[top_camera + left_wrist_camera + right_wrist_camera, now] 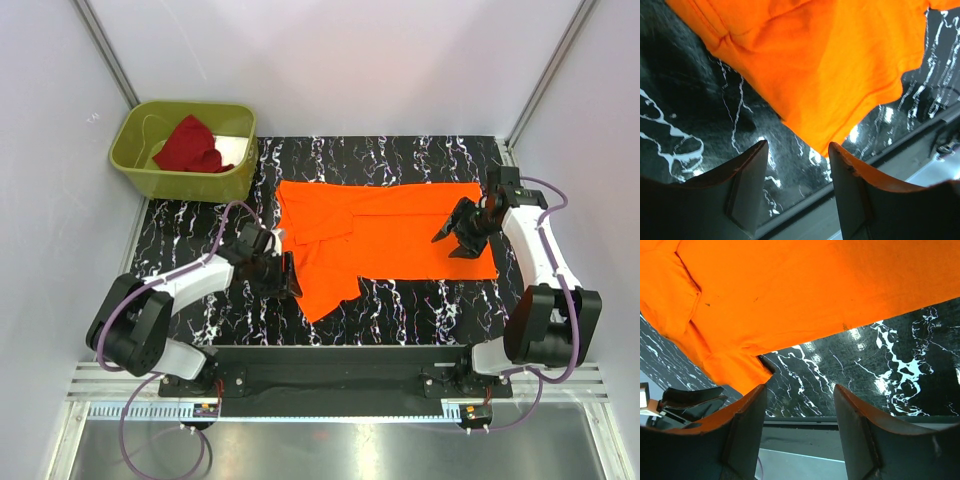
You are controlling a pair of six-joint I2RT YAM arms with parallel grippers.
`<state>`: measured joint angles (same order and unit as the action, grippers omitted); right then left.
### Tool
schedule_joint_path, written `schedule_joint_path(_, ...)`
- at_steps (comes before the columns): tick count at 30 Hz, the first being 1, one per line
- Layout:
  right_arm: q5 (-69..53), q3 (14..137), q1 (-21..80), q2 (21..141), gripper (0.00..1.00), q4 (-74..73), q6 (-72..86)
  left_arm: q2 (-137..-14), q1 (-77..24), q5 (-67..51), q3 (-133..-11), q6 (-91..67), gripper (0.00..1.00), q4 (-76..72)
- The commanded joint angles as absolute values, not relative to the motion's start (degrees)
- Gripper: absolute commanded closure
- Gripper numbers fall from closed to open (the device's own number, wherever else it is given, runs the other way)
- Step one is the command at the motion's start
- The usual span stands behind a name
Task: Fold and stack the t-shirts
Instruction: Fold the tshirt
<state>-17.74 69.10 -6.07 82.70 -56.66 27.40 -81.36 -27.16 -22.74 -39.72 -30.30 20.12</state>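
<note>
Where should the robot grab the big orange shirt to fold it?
Probably the pointed corner of the orange shirt, from the left: it juts out flat over bare table, just ahead of the open left fingers.

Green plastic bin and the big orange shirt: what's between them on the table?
Only bare black, white-veined tabletop, in the top view, separates the olive-green plastic bin from the large orange cloth t-shirt.

Both wrist views crop the orange shirt
</note>
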Motion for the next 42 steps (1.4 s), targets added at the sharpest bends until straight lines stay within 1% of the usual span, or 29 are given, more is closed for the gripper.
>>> schedule_joint_path(1, -19.16, 69.08, -6.24, 80.86, 0.37, -55.64, 28.83, -79.28, -27.95, -18.73, -38.85, -29.10, 0.43, 12.84)
schedule_joint_path(6, -16.44, 69.52, -6.24, 80.07, 0.37, -55.20, 30.84, -80.24, -28.74, -15.91, -38.23, -27.86, 0.43, 9.86)
schedule_joint_path(9, -16.26, 68.30, -6.24, 78.84, 0.37, -53.01, 33.48, -80.24, -29.53, -15.91, -37.09, -27.69, 0.45, 6.61)
schedule_joint_path(13, -15.91, 65.93, -6.50, 77.96, 0.37, -50.98, 36.38, -81.82, -30.50, -15.82, -35.95, -26.81, 0.49, 4.75)
schedule_joint_path(14, -15.73, 65.40, -6.59, 77.78, 0.37, -50.45, 37.00, -82.17, -30.59, -16.08, -35.77, -26.72, 0.51, 4.57)
schedule_joint_path(19, -14.94, 60.66, -9.31, 75.59, 0.38, -47.38, 40.95, -82.62, -30.94, -15.64, -34.89, -25.84, 0.54, 3.96)
schedule_joint_path(22, -13.54, 59.68, -10.72, 76.02, 0.40, -46.84, 41.22, -82.88, -30.94, -15.99, -35.15, -26.37, 0.64, 3.16)
schedule_joint_path(23, -11.10, 59.85, -10.81, 76.55, 0.42, -47.98, 40.96, -82.71, -30.94, -16.26, -35.33, -26.63, 0.70, 3.34)
schedule_joint_path(25, -7.49, 61.42, -11.60, 79.08, 0.45, -52.96, 40.52, -82.18, -30.94, -17.05, -35.95, -27.16, 0.77, 3.69)
schedule_joint_path(26, -4.08, 61.70, -11.95, 79.71, 0.49, -54.04, 40.34, -81.39, -31.02, -17.31, -36.12, -27.25, 0.81, 3.87)
schedule_joint_path(27, -2.56, 61.87, -12.39, 80.24, 0.51, -54.84, 40.17, -81.04, -31.11, -17.31, -36.56, -27.42, 0.87, 4.30)
schedule_joint_path(29, 2.08, 61.70, -14.84, 81.03, 0.55, -55.63, 39.73, -79.55, -31.11, -17.84, -36.74, -27.68, 0.94, 5.18)
schedule_joint_path(30, 3.41, 61.53, -15.72, 81.04, 0.59, -55.55, 39.64, -79.02, -31.20, -17.93, -36.65, -28.03, 0.99, 5.27)
schedule_joint_path(33, 5.09, 60.21, -20.82, 82.00, 0.64, -53.35, 39.02, -77.44, -31.38, -18.89, -36.21, -29.09, 1.00, 4.92)
schedule_joint_path(35, 5.19, 60.29, -23.62, 84.63, 0.64, -51.95, 38.59, -76.65, -31.55, -19.25, -35.95, -29.62, 1.00, 4.40)
schedule_joint_path(38, 3.35, 60.47, -25.92, 88.41, 0.61, -49.05, 38.14, -75.42, -31.99, -19.78, -35.33, -30.41, 1.00, 3.69)
schedule_joint_path(39, 2.64, 60.47, -26.36, 90.16, 0.57, -47.13, 37.97, -75.24, -32.17, -19.78, -35.25, -30.50, 1.00, 3.78)
schedule_joint_path(40, 2.03, 60.73, -26.63, 90.87, 0.56, -46.67, 37.88, -74.89, -32.17, -20.04, -35.24, -30.50, 1.00, 3.52)
schedule_joint_path(42, 1.76, 60.91, -27.07, 92.10, 0.55, -45.27, 37.71, -74.97, -32.26, -20.48, -35.51, -30.41, 1.00, 3.60)
